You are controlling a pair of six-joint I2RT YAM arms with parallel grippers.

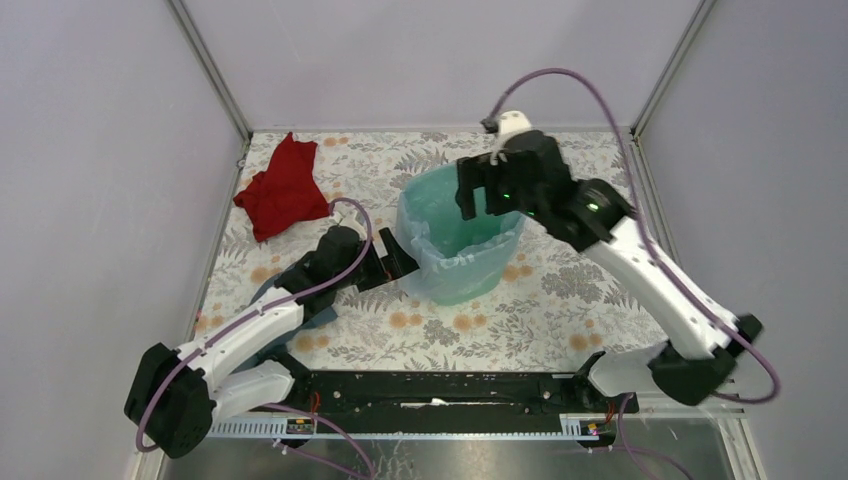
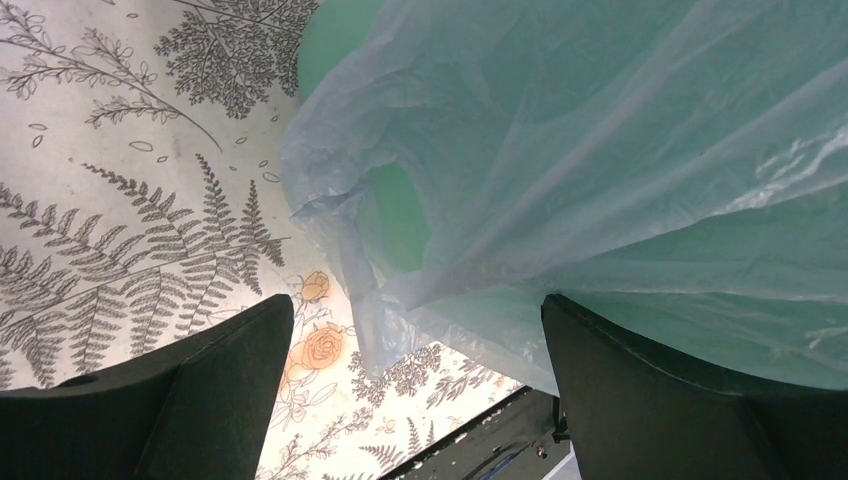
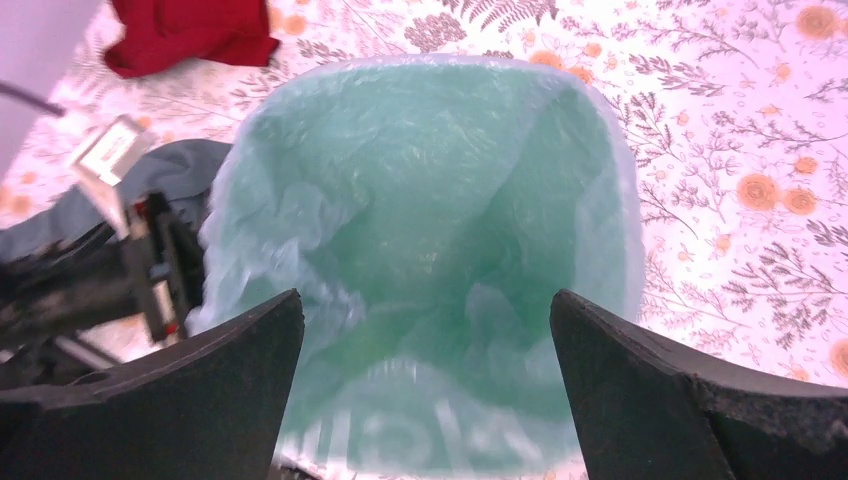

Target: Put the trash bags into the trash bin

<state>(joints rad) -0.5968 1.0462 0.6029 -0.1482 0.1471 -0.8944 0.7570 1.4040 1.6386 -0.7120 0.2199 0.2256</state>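
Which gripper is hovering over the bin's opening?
The right gripper, jaws open above the trash bin. The left gripper sits low beside the bin's outer wall instead.

Thin translucent pale-blue plastic bag (image 2: 600, 150): crinkly film, faint gloss, creased. Mint-green rounded-square plastic bin (image 2: 398, 225): smooth. Crumpled red cloth (image 1: 283, 190): matt, soft. Grey-blue cloth (image 3: 190, 165): matt, soft folds. Floral-print counter (image 1: 560, 300): smooth, low sheen. Right gripper (image 3: 425, 300) jaws: black, matt, fine-grained. White arm shells (image 1: 660, 275): glossy plastic. Grey metal frame posts (image 1: 210, 65): dull satin.
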